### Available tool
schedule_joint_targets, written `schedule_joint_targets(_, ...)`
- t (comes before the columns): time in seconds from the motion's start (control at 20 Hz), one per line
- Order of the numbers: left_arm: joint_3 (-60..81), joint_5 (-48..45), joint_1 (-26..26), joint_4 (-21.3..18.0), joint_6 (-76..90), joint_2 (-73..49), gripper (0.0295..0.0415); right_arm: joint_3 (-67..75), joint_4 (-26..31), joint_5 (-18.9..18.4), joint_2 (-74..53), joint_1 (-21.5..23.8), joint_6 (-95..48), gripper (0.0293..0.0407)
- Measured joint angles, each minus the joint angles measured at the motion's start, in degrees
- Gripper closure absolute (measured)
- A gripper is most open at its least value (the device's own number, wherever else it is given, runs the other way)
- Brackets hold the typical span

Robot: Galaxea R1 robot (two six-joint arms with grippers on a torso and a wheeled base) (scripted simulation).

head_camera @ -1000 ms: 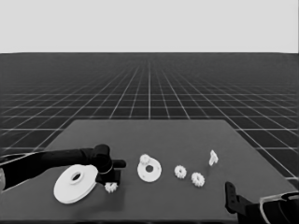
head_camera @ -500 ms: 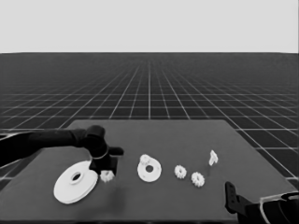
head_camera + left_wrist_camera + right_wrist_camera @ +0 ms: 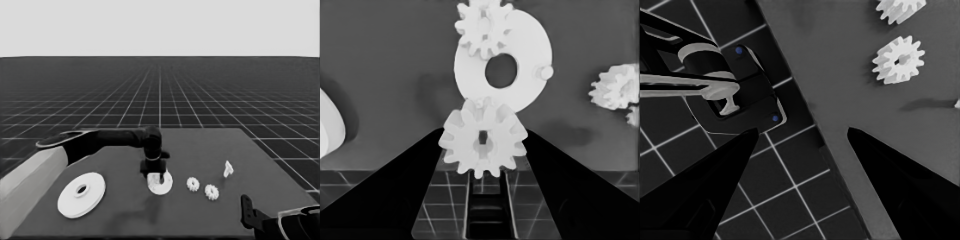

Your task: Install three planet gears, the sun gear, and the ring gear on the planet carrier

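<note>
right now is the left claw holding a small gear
Yes, in the left wrist view a small gear sits clamped between the left claw's two black fingers, above the smaller round part, which already carries one gear.

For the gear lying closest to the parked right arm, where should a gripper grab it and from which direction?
Come straight down from above. That planet gear lies flat on the table, apart from its neighbour gear, so close the fingers across its toothed rim on opposite sides. The right gripper, open near the table's corner, looks best placed.
</note>
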Motion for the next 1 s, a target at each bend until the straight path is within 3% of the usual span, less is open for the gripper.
schedule_joint_targets(0.1,-0.38,-0.02,0.00,-0.01,0.11,0.25,0.0398,0.00,0.00,0.00,0.00,0.00,0.00,0.0315)
schedule_joint_targets(0.15,-2.09,-0.45,3.82,4.07,1.39,0.62,0.0398,0.00,0.00,0.00,0.00,0.00,0.00,0.0315)
schedule_joint_targets(0.25,-4.57,-1.30,7.90,7.74,3.11,1.13,0.0398,0.00,0.00,0.00,0.00,0.00,0.00,0.0315)
schedule_joint_targets(0.6,-6.14,-1.95,9.65,9.52,4.14,1.49,0.0398,0.00,0.00,0.00,0.00,0.00,0.00,0.0315)
schedule_joint_targets(0.7,-6.17,-1.97,9.67,9.55,4.15,1.49,0.0339,0.00,0.00,0.00,0.00,0.00,0.00,0.0315)
schedule_joint_targets(0.75,-6.17,-1.97,9.68,9.55,4.15,1.49,0.0330,0.00,0.00,0.00,0.00,0.00,0.00,0.0315)
schedule_joint_targets(1.0,-6.18,-1.97,9.68,9.56,4.15,1.49,0.0326,0.00,0.00,0.00,0.00,0.00,0.00,0.0315)
